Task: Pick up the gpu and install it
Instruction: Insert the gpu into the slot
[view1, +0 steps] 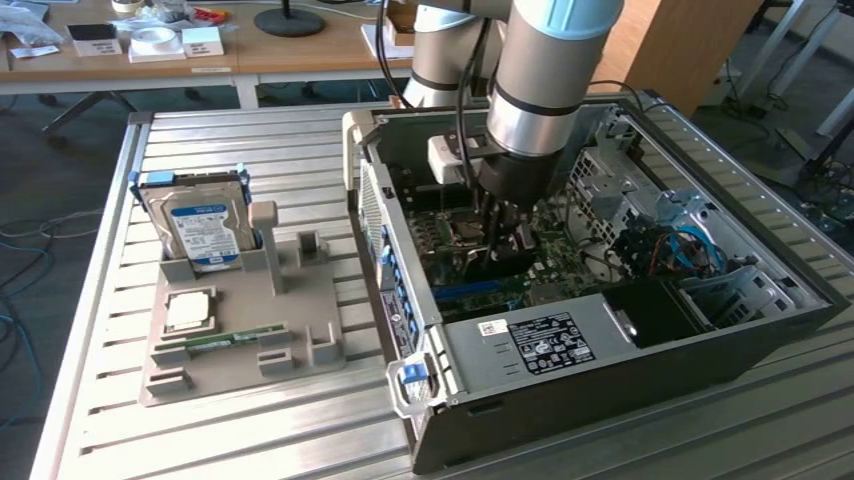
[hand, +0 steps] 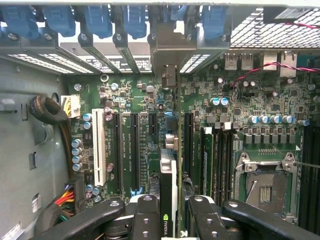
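Slatted aluminium surface (view1: 267, 420) carries everything. Biggest item: open PC case (view1: 587, 330) lying on its side, motherboard (hand: 250, 100) exposed, grey PSU (view1: 561, 345) w/ black label at the near end. Arm (view1: 541, 80) reaches straight down into the case. Grey parts tray (view1: 240, 330) sits at exterior view's left of the case, just beside it; silver hard drive (view1: 203, 225) w/ blue-white label stands upright in its rear slot, CPU (view1: 187, 312) lies flat toward the front, slim RAM stick (view1: 230, 340) next to that. Gripper (hand: 170, 210) narrowed onto the gpu (hand: 168, 170), fingers (hand: 145, 215) pressing both faces; card held edge-on, vertical, over the motherboard among the black expansion slots (hand: 134, 150). Bracket end points toward the blue rear slot clips (hand: 135, 20). Seated or not: cannot tell.
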